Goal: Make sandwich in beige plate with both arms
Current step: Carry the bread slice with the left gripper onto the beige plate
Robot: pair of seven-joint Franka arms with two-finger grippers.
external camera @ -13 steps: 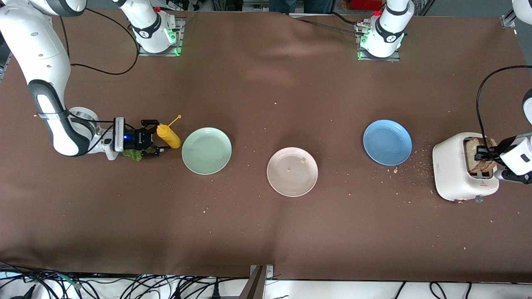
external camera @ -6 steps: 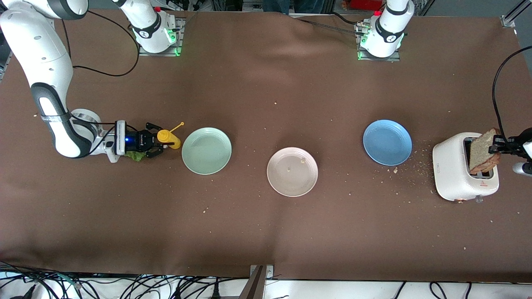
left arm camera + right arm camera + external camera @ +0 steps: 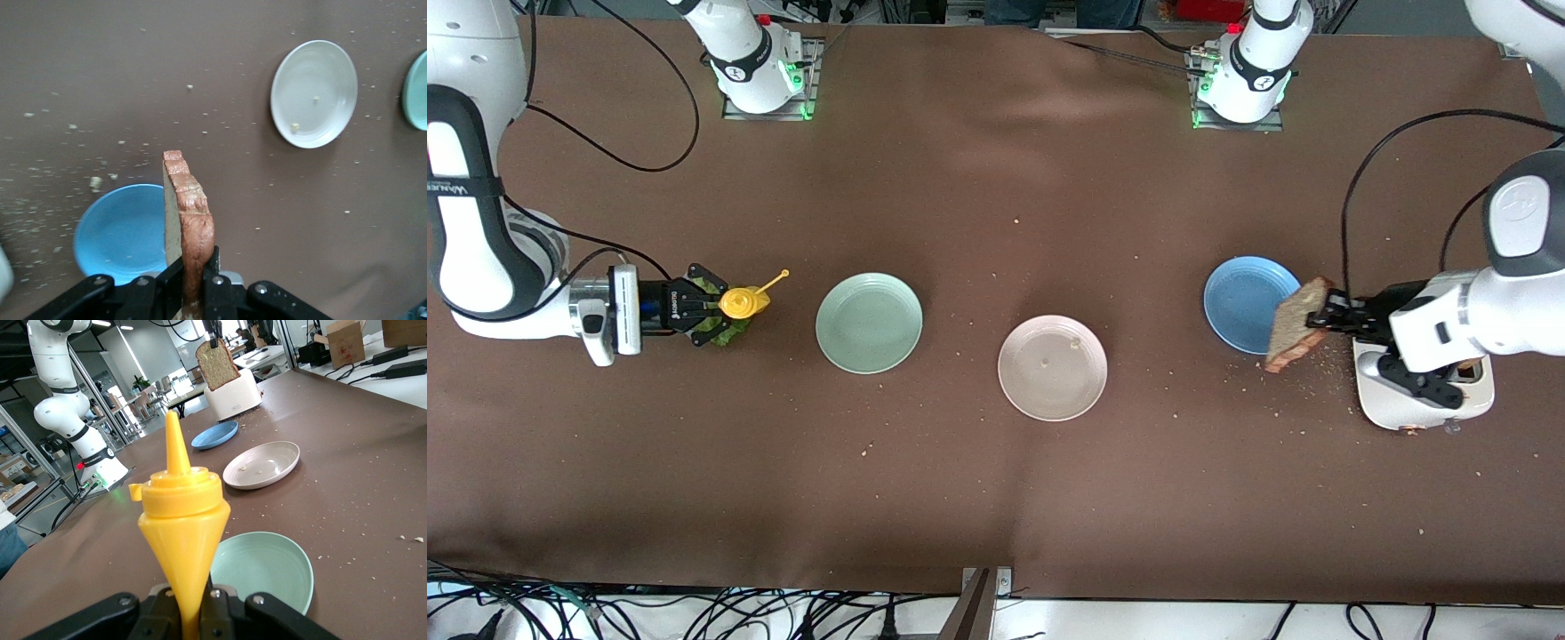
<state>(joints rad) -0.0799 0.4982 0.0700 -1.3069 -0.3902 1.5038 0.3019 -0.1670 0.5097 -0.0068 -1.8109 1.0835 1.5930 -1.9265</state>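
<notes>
Left tool (image 3: 1327, 316): pinching bread slice (image 3: 1295, 324) by its edge, over blue plate's (image 3: 1249, 298) 4 o'clock rim
Right tool (image 3: 713, 304): pinching yellow bottle (image 3: 740, 302)
Bread: light, crumbly; hold gently

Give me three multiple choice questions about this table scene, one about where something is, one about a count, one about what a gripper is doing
1. The bread slice hangs over:
A. the blue plate's edge
B. the green plate
C. the beige plate
2. Plates on the table:
A. two
B. three
C. four
3. The right gripper is:
A. open and empty
B. shut on lettuce
C. shut on the yellow sauce bottle

Answers: 1 A, the left gripper holds the slice above that plate's rim. 2 B, blue, beige and green. 3 C, the right wrist view shows its fingers clamping the bottle.
</notes>
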